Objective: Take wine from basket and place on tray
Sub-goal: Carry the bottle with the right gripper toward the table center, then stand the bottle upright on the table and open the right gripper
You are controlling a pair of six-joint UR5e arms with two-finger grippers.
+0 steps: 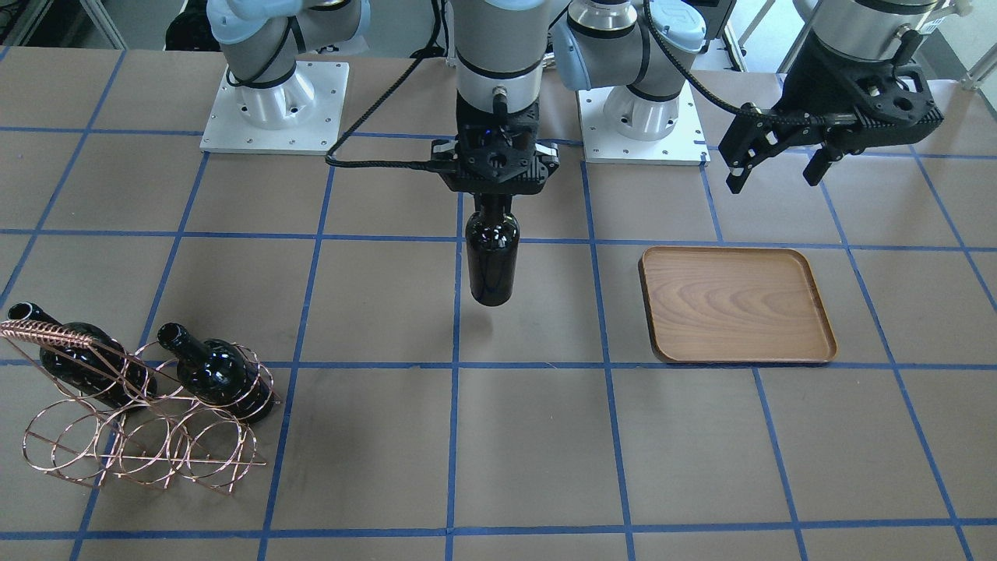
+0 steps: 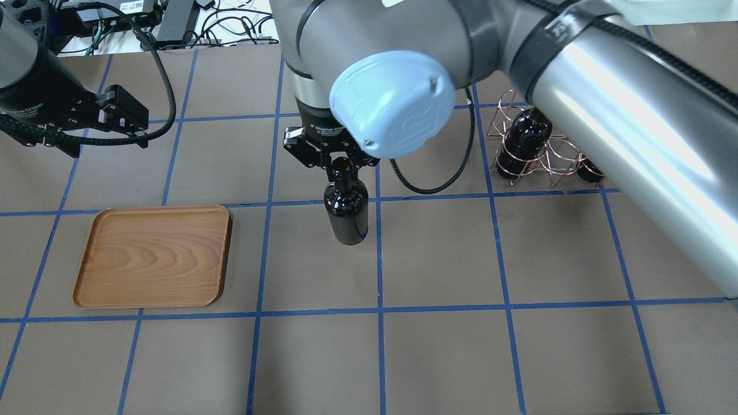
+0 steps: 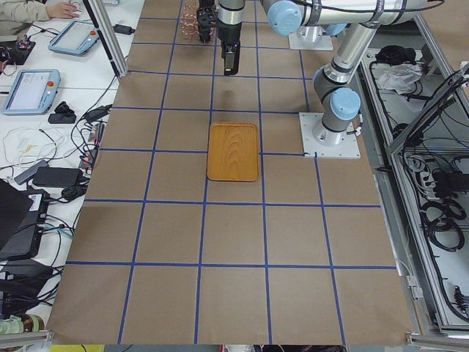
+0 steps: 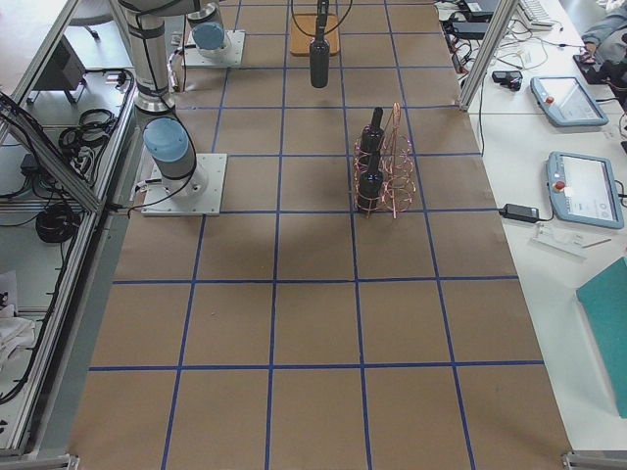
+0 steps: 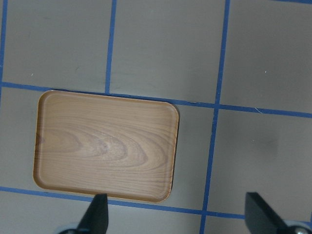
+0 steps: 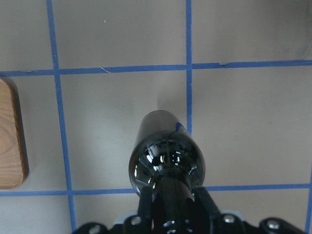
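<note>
The right gripper (image 1: 496, 187) is clamped on the neck of the wine (image 1: 492, 257), which hangs upright, base down, approx. mid-table over a blue tape line. The right wrist cam shows both fingers (image 6: 146, 204) pressed against the neck w/ the dark glass shoulder just below them. The base looks clear of the table (image 1: 545, 452), going by the shadow offset in that view, but no angle shows the gap cleanly, so that's only probable. The bottle sits between the basket (image 1: 140, 436) and the tray (image 1: 736, 304), well apart from both. The basket stands toward the robot's right end of the table and holds one bottle (image 1: 78, 354) under the coiled handle and a second bottle (image 1: 218, 370) beside it, both upright w/ necks pointing up. The tray lies flat on the robot's left half, nothing on it. The left gripper (image 1: 775, 175) hovers over the inner end of the tray, jaws spread wide and holding nothing. Its wrist cam looks straight down on the tray, w/ the two fingertips (image 5: 95, 214) far apart at the bottom edge.
</note>
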